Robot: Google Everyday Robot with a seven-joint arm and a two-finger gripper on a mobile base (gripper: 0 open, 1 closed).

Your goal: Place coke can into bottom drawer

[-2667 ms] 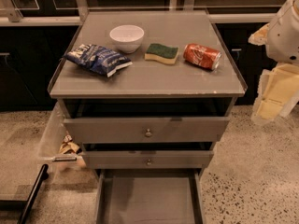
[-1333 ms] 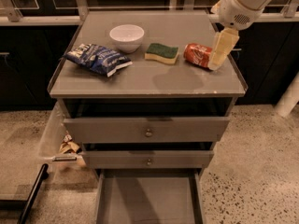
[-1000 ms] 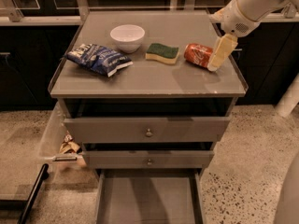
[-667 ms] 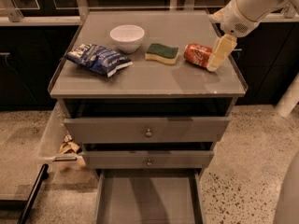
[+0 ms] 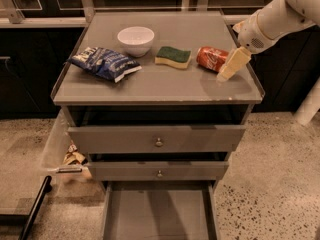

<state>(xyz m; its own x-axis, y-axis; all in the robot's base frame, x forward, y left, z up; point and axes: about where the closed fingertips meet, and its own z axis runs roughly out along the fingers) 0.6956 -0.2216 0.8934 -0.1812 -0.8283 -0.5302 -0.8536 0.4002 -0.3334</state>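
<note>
can lying on its side upper right on counter, gripper just beside its right end, grip state can't tell, sponge just left, bowl and chip bag further left, bottom drawer open, lower centre

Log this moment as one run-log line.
gripper: beside coke can, low over cabinet top, contact unclear | coke can: on its side | bottom drawer: open, without can | stage: pick not yet done
</note>
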